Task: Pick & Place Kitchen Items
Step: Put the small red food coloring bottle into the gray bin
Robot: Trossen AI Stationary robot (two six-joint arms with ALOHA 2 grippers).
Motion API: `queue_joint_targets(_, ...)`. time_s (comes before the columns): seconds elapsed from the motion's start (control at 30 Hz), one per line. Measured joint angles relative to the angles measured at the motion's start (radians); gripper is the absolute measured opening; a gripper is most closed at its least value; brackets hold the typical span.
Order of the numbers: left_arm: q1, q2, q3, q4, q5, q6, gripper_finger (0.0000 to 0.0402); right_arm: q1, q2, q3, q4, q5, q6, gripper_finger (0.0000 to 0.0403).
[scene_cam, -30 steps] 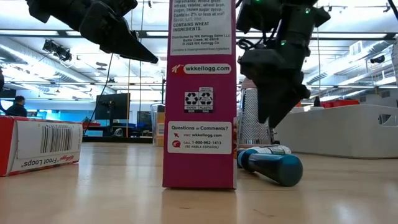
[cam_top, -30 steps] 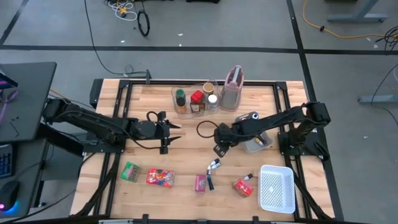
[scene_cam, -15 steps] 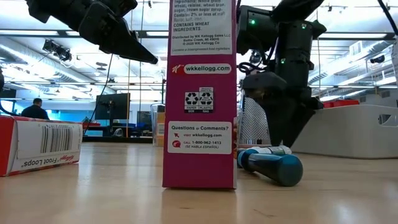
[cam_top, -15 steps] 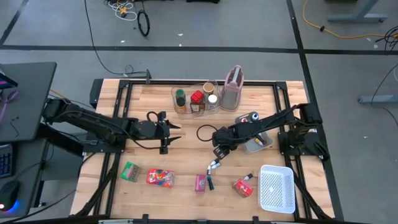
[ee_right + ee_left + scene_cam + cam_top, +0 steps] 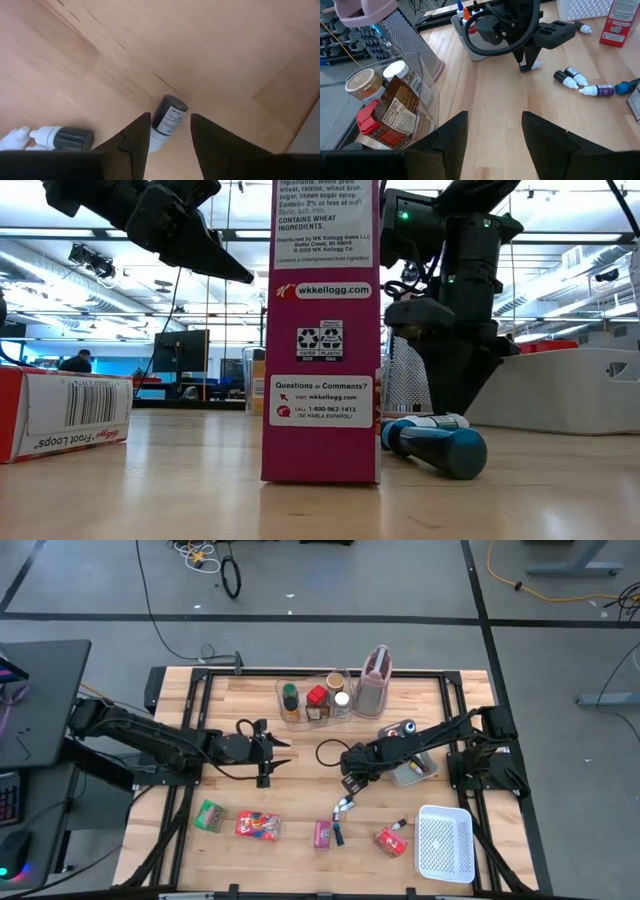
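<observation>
Near the middle of the high view, the right claw [image 5: 349, 783] pointed straight down at the counter [image 5: 300, 740]; its wrist picture showed a small dark-capped bottle [image 5: 167, 119] lying on its side between the two dark fingers [image 5: 135, 135], which stood narrow on either side of it but showed no firm hold, so the bottle seemed framed for a pinch rather than held; another small bottle [image 5: 60, 138] lay just beside it toward the lower left of that picture, apart from the fingers. Left of centre in the high view the left claw [image 5: 265, 752] hung above bare wood, fingers wide and empty, apparently waiting out of the way. Along the lower edge lay a green packet [image 5: 210, 815], a red packet [image 5: 258, 825], a pink packet [image 5: 322, 834] and a red box [image 5: 390, 841], with the white basket [image 5: 445, 843] in the lower right; jars stood in a clear bin [image 5: 315, 700] at upper centre, probably sorted there.
</observation>
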Motion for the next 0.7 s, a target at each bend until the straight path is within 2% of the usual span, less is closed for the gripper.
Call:
queue_joint_targets(0.3, 0.000, 0.000, 0.000, -0.002, 0.000, -0.001, 0.0194, 0.008, 0.004, -0.003, 0.031, 0.012, -0.012, 0.0130)
queue_joint_targets(0.47, 0.000, 0.000, 0.000, -0.002, 0.000, -0.001, 0.0194, -0.001, -0.004, -0.003, -0.022, 0.016, -0.070, 0.0130)
queue_joint_targets(0.7, 0.000, 0.000, 0.000, 0.001, 0.000, 0.004, 0.0194, -0.003, -0.004, 0.010, -0.041, -0.063, -0.215, 0.0136)
